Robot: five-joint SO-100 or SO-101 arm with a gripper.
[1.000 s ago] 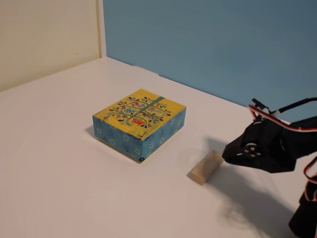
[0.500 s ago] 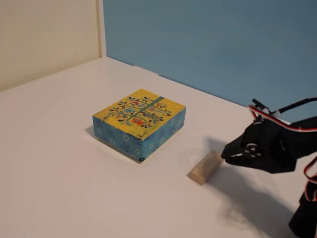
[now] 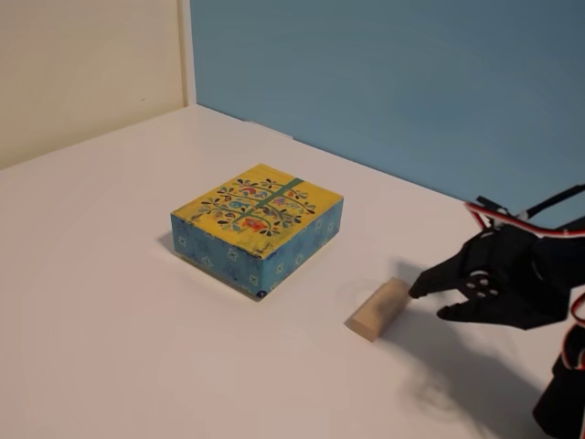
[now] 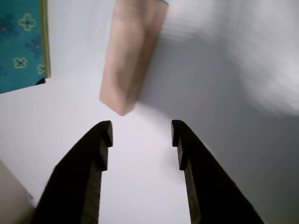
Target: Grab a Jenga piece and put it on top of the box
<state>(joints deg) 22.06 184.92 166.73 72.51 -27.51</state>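
Note:
The Jenga piece (image 3: 378, 309) is a light-tan wooden block lying flat on the white table, to the right of the box (image 3: 258, 226). The box has a yellow patterned lid and blue sides. My black gripper (image 3: 430, 303) hovers low just right of the block's far end, fingers apart. In the wrist view the Jenga piece (image 4: 131, 51) lies ahead of the open gripper (image 4: 141, 132), nothing between the fingertips. A blue side of the box (image 4: 22, 44) shows at the upper left of that view.
The white table (image 3: 110, 302) stretches bare to the left and front. A blue wall (image 3: 393, 82) and a cream wall (image 3: 87, 64) close the back. Red and white cables (image 3: 512, 216) arch over the arm at the right edge.
The gripper has stayed low over the table and its fingers have opened; the arm's head tilted down. Block and box have not moved.

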